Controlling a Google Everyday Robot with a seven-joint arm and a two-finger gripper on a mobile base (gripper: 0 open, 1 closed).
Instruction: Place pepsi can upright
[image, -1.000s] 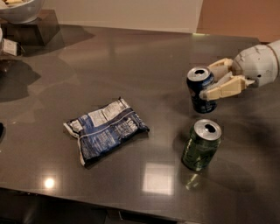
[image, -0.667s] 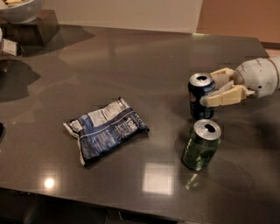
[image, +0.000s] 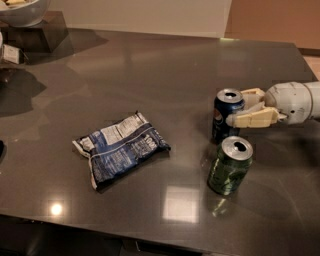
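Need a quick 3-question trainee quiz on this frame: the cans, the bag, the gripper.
1. True or false: the pepsi can lies on its side.
2. Which thing is closest to the pepsi can? A) snack bag B) green can C) white bowl
3. From which side of the picture does the gripper reach the pepsi can?

Key
1. False: it stands upright on the table, silver top up.
2. B: the green can stands just in front of it, towards the camera.
3. The right; the gripper sits at the can's upper half.
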